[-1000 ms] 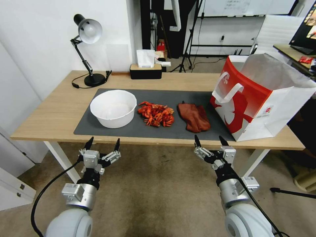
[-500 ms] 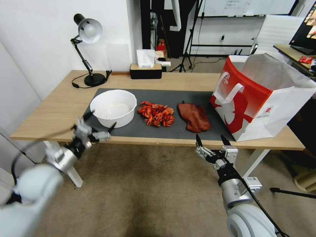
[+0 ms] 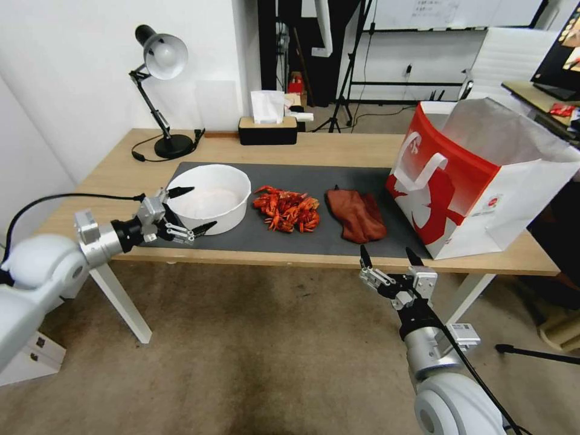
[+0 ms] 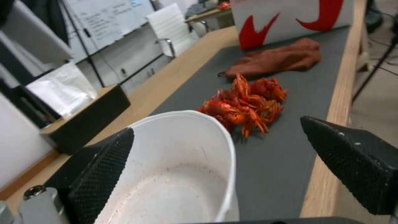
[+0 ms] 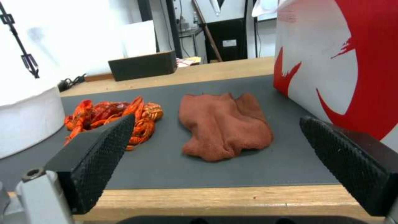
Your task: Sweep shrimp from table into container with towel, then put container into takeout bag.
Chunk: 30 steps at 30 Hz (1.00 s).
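A: Changed since a second ago?
B: Left gripper point(image 3: 188, 209) no longer low in front of the table point(image 3: 96, 211), now swung in from the left side well above tabletop height, fingers spread wide on either side of the near wall of the white plastic bowl point(image 3: 208, 198), gripping nothing. Right gripper point(image 3: 389, 256) still hovering above tabletop height just in front of the table's front edge, fingers apart and empty, facing the rust-red towel point(image 3: 356, 214)

A: And the task's things?
B: Unmoved. Bowl on the left part of the dark grey mat point(image 3: 302, 241), crayfish pile point(image 3: 287, 210) just right of it, towel next, then the red and white takeout bag point(image 3: 477, 181) standing open at the mat's right end

A: Around them?
B: Black desk lamp point(image 3: 158, 84) at the far left corner, tissue box point(image 3: 267, 124) along the far edge. Clear path between left gripper and bowl
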Available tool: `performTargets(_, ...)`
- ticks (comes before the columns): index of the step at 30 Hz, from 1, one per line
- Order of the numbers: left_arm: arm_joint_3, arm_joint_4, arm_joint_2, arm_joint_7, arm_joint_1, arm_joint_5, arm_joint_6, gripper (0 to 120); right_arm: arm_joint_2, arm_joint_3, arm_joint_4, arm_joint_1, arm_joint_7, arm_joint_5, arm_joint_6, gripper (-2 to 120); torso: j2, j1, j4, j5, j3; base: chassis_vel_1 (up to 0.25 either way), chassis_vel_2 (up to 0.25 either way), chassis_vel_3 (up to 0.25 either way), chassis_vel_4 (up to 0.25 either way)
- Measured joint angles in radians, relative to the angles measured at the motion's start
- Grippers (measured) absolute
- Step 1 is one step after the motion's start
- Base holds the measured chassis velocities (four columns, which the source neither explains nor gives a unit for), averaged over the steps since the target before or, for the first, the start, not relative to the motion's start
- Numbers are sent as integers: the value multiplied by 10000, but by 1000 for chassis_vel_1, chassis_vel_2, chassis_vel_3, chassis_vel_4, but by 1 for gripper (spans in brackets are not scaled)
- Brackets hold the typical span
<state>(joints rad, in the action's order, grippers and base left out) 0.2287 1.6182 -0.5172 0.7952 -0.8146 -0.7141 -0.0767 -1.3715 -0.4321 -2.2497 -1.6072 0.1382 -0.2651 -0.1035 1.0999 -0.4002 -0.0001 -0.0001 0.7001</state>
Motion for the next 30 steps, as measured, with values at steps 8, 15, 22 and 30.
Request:
performTargets(8,-2539,-1249,119,1604,2653,114,572,100,-71,-68,63,27,-5,10,-34,100,0,1,1,1,0,0,0,0,0)
performTargets(15,-4600,-2538,-278,2712,4964,1107,915,100,-106,-208,75,23,4,11,-35,100,0,1,0,1,0,0,0,0,0)
performTargets(22,-5247,-3010,-369,3356,5825,2135,1375,97,-180,-215,93,3,16,11,-17,100,2,1,2,0,-1,0,0,0,0)
performTargets(30,-5709,-3348,-536,3432,6260,2684,1434,76,-213,-192,143,59,24,11,5,100,2,2,1,0,-1,0,0,0,0)
